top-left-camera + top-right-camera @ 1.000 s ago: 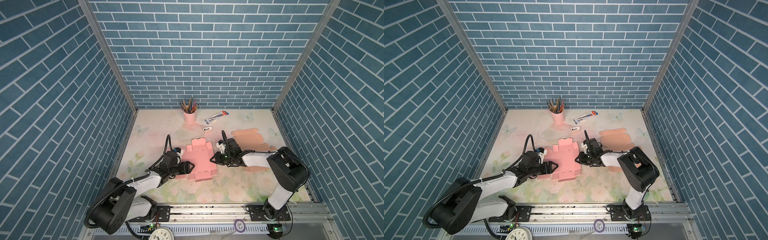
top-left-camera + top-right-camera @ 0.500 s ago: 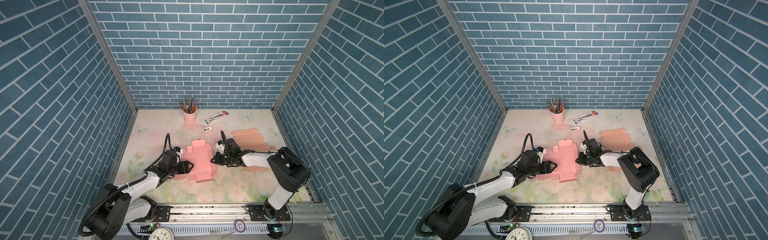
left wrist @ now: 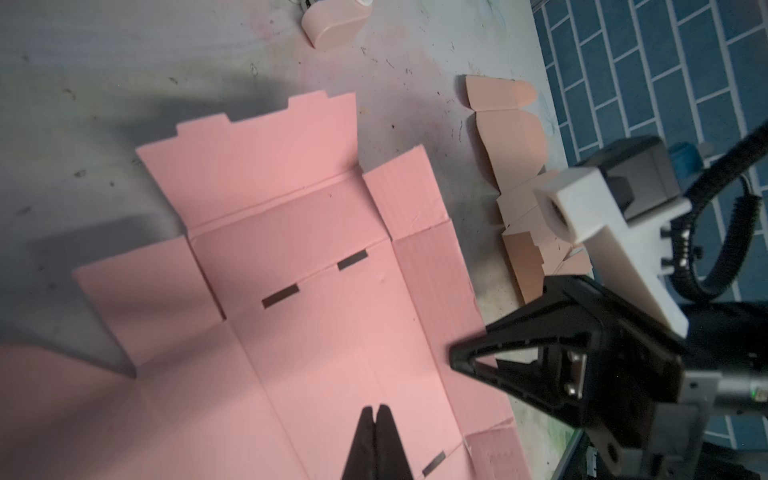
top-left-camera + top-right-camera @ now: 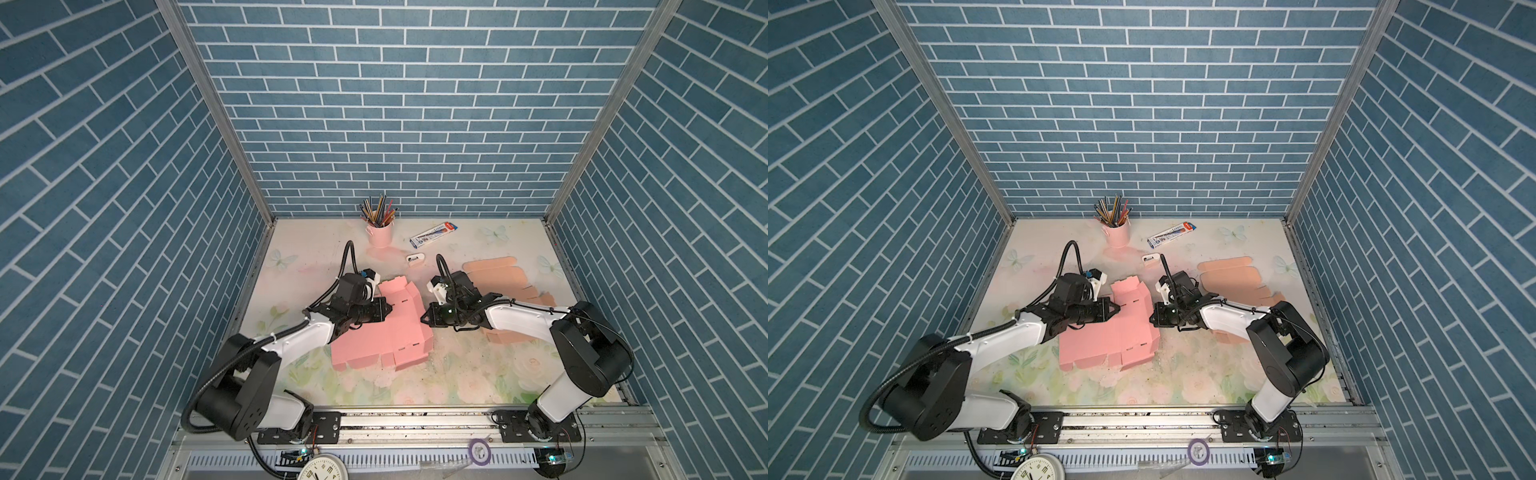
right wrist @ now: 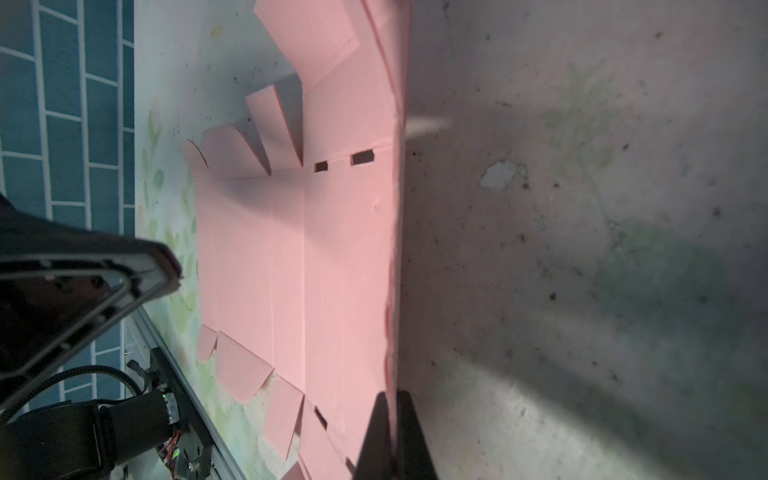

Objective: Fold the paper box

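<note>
Right wrist: right fingers [image 5: 374, 449] pinch paper box [image 5: 332, 249] (its edge).

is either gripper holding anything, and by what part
The right gripper pinches the pink paper box by its side edge. The left gripper is shut over a panel, gripping nothing.

The left arm [image 4: 299, 340] and the right arm [image 4: 519, 320] are each made up of smooth white shells joined by bulky, rounded black joint housings. Each is bolted through a black base plate [image 4: 299, 434] onto a silver rail [image 4: 415, 415]. A ribbed black cable [image 4: 344, 255] is looped over each wrist, beside a white blocky camera bracket [image 3: 602, 232]. The left gripper [image 3: 375, 409] is formed of slim black fingers [image 3: 365, 449] tapered to fine points, each framed as a hollow triangle.
</note>
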Motion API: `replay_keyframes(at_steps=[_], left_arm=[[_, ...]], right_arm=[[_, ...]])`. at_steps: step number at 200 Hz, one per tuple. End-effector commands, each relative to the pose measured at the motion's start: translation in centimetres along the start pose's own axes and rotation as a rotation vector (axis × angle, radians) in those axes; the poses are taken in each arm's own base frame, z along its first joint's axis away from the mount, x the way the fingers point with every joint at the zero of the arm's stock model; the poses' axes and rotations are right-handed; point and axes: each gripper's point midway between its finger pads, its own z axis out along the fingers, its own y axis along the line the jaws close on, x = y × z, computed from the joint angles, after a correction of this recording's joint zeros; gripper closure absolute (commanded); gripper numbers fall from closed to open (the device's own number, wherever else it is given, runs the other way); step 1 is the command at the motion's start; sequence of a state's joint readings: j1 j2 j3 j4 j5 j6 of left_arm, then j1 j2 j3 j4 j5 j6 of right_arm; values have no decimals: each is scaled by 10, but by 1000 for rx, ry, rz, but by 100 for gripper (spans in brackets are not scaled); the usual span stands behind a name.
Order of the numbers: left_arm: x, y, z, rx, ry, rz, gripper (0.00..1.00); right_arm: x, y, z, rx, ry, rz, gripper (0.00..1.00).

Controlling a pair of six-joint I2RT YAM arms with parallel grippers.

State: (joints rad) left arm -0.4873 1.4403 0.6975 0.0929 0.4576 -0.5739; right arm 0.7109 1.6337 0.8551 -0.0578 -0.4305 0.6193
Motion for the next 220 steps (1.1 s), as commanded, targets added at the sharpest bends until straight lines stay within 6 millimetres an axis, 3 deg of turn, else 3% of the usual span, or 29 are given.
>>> replay_keyframes(at_steps=[1, 49, 121, 165, 220], left_arm=[[-26, -11, 9, 18, -32, 39, 100], [-50, -2, 42, -22, -37, 28, 100], [-78, 6, 67, -76, -67, 37, 100], [-75, -5, 84, -56, -7, 97, 100], [-68, -11, 79, -54, 9, 128, 100]], right_arm=[[0, 9, -10, 0, -9, -59, 99], [4, 8, -14, 9, -6, -78, 100], [6, 9, -17, 14, 1, -95, 100], [5, 9, -18, 17, 0, -98, 100], [6, 8, -17, 20, 3, -98, 100]])
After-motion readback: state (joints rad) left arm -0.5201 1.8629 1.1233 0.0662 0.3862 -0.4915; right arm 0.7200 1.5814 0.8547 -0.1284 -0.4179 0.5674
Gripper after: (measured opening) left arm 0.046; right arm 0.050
